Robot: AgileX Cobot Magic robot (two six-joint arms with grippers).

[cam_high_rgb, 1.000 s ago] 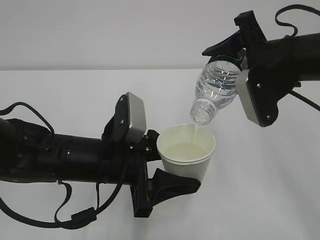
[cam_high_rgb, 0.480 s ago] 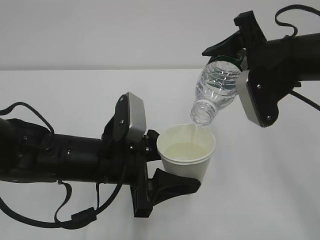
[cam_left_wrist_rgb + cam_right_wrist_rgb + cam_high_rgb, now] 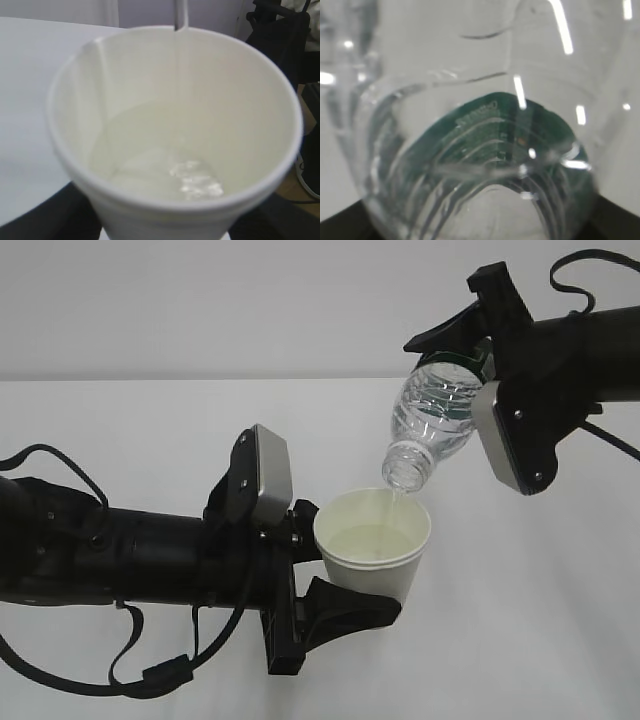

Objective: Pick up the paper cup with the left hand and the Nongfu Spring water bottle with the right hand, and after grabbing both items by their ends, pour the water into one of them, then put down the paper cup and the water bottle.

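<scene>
We are looking first for writing: the Nongfu Spring water bottle (image 3: 432,418) is showing a dark green label through its clear ribbed wall in the right wrist view, with a short line of pale print on it, but the print is too blurred for us to read. The white paper cup (image 3: 372,543) is carrying no print that we can see.

The bottle is sitting between the jaws of the right hand (image 3: 478,358), gripped at its base end, with its capless mouth tilting down and to the left, just above the far rim of the cup. The jaws are standing fairly wide and are clamping the bottle's body between them. A thin stream of water (image 3: 394,502) is falling from the mouth into the cup; in the left wrist view we are seeing it come down past the far rim and along the inner wall.

The cup is standing upright between the jaws of the left hand (image 3: 318,578), held by its lower part, with one black finger (image 3: 345,606) wrapping under its near side. These jaws too are spread fairly wide and are closing on the cup's wall. The cup is raised above the white table (image 3: 140,420), and water is pooling in its bottom, glinting near the front wall. The grey block (image 3: 268,476) is sitting on top of the left hand.
</scene>
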